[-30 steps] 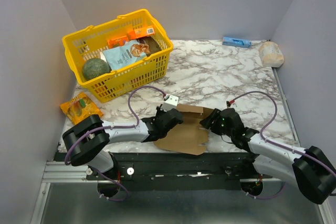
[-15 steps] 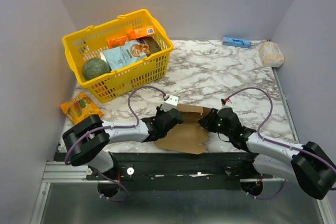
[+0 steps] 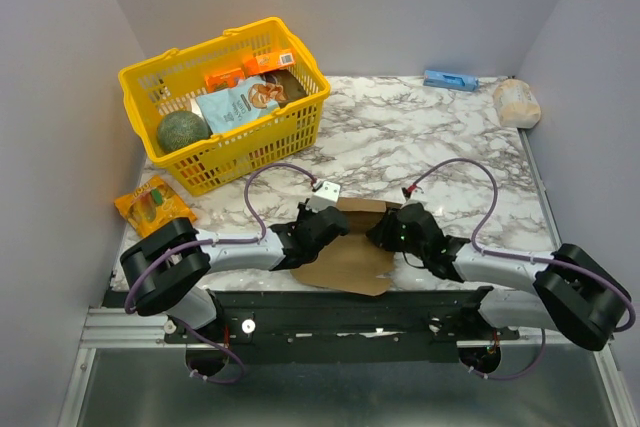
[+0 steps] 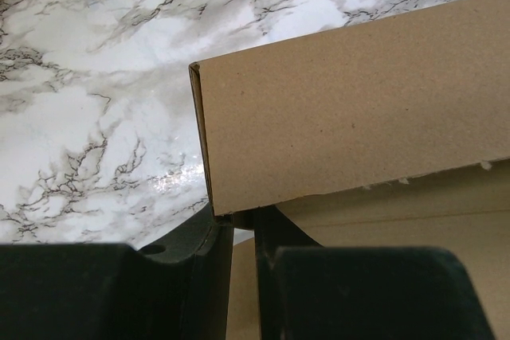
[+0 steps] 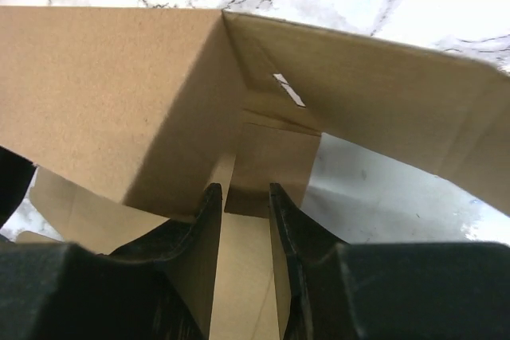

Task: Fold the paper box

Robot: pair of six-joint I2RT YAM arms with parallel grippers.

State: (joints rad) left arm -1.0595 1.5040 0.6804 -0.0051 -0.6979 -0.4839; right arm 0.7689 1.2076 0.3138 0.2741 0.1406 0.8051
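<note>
From here I see the paper box [image 3: 350,262] lying at the near edge of the marble tabletop [image 3: 420,147], between my 2 arms, and partly folded: the base is flat and 1 long panel stands upright.

The left gripper [image 3: 335,225] is at the box's left side. On the left wrist camera its jaws [image 4: 243,216] are pinched shut on the lower corner of that upright panel [image 4: 358,101], with the cardboard edge running straight down between them.

The right gripper [image 3: 380,234] is at the box's right side. On the right wrist camera its jaws [image 5: 241,193] stand a narrow gap apart inside the raised corner [image 5: 96,93], with a cardboard flap showing between them. I cannot tell whether they are clamping it.

The yellow basket [image 3: 222,107] sits at the far left, well apart from the box.
</note>
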